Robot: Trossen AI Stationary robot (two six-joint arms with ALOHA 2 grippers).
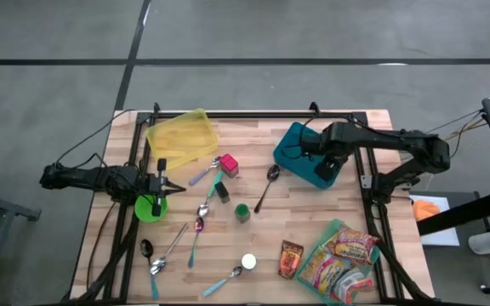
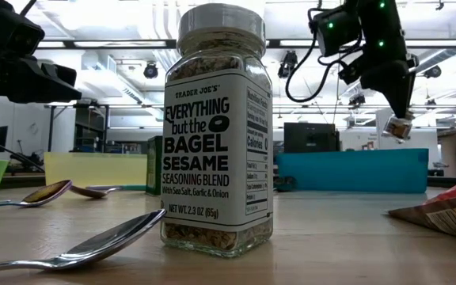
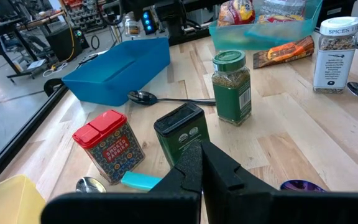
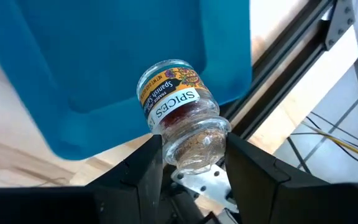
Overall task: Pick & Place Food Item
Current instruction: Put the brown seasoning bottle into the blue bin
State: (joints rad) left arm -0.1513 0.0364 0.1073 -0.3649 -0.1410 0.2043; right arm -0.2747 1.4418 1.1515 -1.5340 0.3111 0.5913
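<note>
A small glass spice jar with a yellow-and-white label sits between the fingers of my right gripper. In the high view this gripper hangs over the right part of the blue bin. The low view shows the jar in the air above the bin. My left gripper is shut and holds nothing. It waits at the table's left, by the green bowl. My right gripper pinches the jar's clear glass body between its two fingers, which lie on opposite sides. The fingers slant steeply down from above. The jar is lifted clear and tilted, and its labelled end points away from the gripper toward the bin.
A bagel-seasoning jar and spoons stand near the front. A red tin, a dark green tin and a green-lidded jar are mid-table. A yellow bin is back left, and a snack tray front right.
</note>
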